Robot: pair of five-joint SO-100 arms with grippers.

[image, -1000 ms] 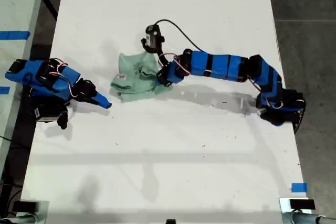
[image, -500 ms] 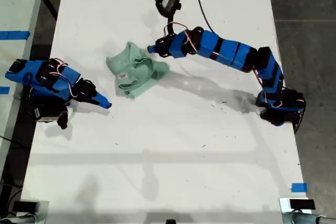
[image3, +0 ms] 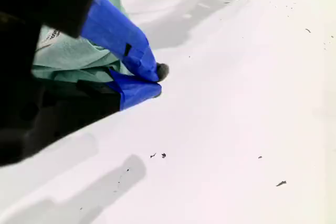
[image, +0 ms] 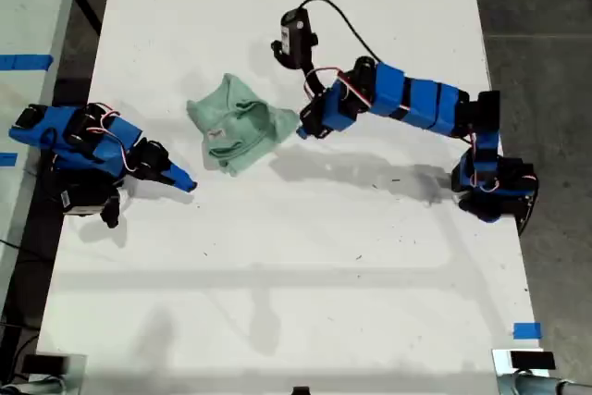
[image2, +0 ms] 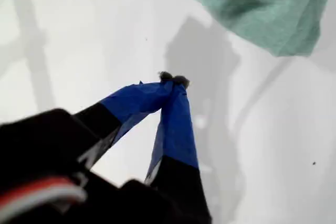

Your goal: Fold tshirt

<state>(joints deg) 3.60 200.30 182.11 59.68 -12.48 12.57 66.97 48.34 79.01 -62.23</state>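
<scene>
The pale mint-green tshirt lies crumpled in a heap on the white table, its white neck label showing. My first gripper hovers just off the heap's edge on the exterior view's right, shut and empty. In the first wrist view its blue fingers meet at the tip, and the tshirt lies beyond them. My second gripper rests low by the table's edge on the exterior view's left, shut with nothing in it. In the second wrist view its tip sits beside the tshirt.
The first arm's base stands at the table's edge on the exterior view's right. A blue tape mark sits near that view's lower right corner. Dark floor borders the table on both sides.
My first gripper let go of the tshirt, swung toward the exterior view's top, then came back down beside the heap. The tshirt got turned and shifted slightly. The second arm stayed still.
</scene>
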